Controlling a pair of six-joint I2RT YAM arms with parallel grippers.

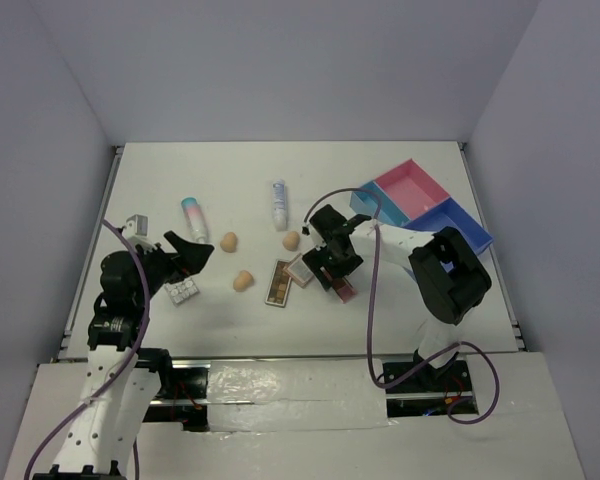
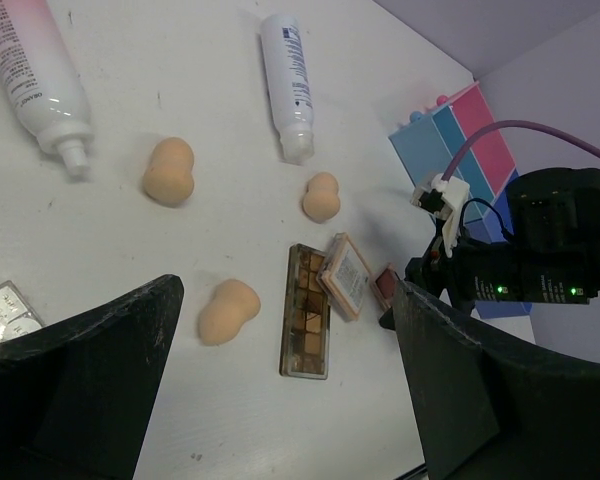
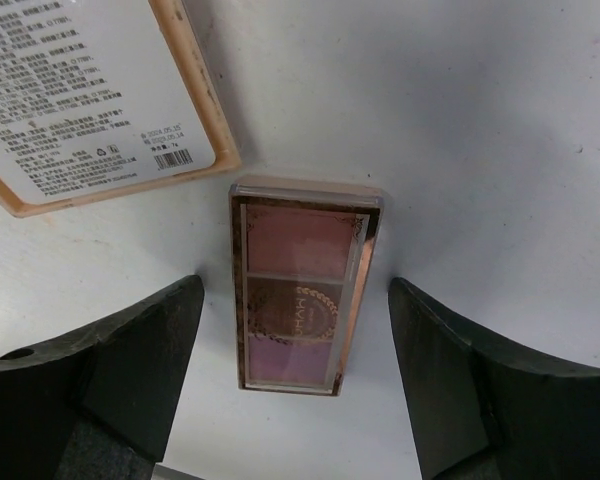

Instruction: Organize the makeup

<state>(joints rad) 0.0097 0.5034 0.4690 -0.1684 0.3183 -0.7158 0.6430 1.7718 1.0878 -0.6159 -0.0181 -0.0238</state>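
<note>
My right gripper [image 3: 295, 375] is open and low over the table, one finger on each side of a pink three-pan palette [image 3: 300, 285], with a gap on both sides. A peach-edged palette [image 3: 90, 95] lies label up just beyond it. From above, the right gripper [image 1: 335, 275] sits over the pink palette [image 1: 344, 290], beside the peach palette [image 1: 302, 268] and a brown palette [image 1: 279, 282]. Three peach sponges [image 1: 229, 241] [image 1: 291, 240] [image 1: 243, 281], a white tube [image 1: 278, 204] and a pink-white tube [image 1: 192, 218] lie loose. My left gripper [image 2: 280, 400] hangs open and empty above the table.
The blue and pink divided tray [image 1: 420, 200] stands at the back right, beyond the right arm. A grey palette [image 1: 184, 291] lies by the left gripper [image 1: 195, 252]. White walls close in the table on three sides.
</note>
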